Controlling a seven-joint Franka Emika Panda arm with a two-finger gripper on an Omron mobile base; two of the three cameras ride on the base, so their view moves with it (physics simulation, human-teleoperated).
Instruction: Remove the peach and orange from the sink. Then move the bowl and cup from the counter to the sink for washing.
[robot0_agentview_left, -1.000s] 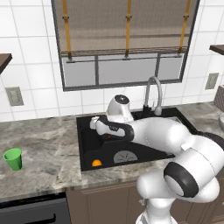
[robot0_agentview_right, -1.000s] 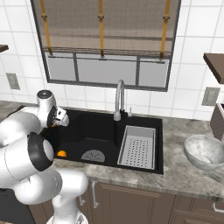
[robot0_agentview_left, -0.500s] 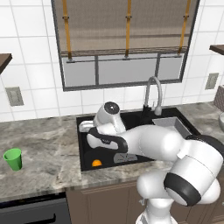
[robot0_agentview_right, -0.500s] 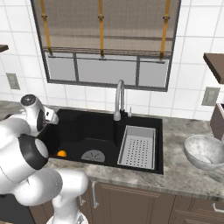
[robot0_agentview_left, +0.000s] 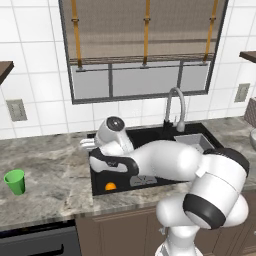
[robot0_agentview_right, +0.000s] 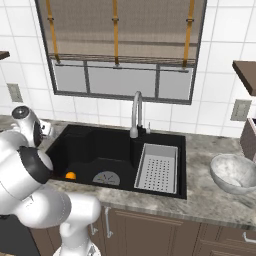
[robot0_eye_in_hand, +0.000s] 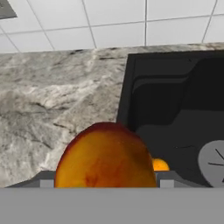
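The peach (robot0_eye_in_hand: 105, 157), dark orange with red mottling, sits between my fingertips in the hand view, so my gripper (robot0_eye_in_hand: 105, 184) is shut on it. The gripper (robot0_agentview_left: 86, 145) hangs over the left rim of the black sink (robot0_agentview_left: 150, 136), at the counter's edge. The plain orange (robot0_agentview_left: 110, 186) lies on the sink floor near the front left corner, also seen as the orange (robot0_agentview_right: 71, 175) beside the grey drain plate (robot0_agentview_right: 105, 178). The green cup (robot0_agentview_left: 15, 181) stands far left on the counter. The whitish bowl (robot0_agentview_right: 234, 172) rests on the counter right of the sink (robot0_agentview_right: 100, 150).
A curved silver faucet (robot0_agentview_right: 135, 114) stands behind the basin, and a grey perforated tray (robot0_agentview_right: 158, 167) fills its right half. Marbled counter (robot0_eye_in_hand: 57, 100) stretches left of the sink up to the tiled wall. A wall shelf (robot0_agentview_right: 245, 75) juts out at upper right.
The arm has swung left, carrying the peach from above the sink basin to its left rim. The orange, cup and bowl have stayed put.
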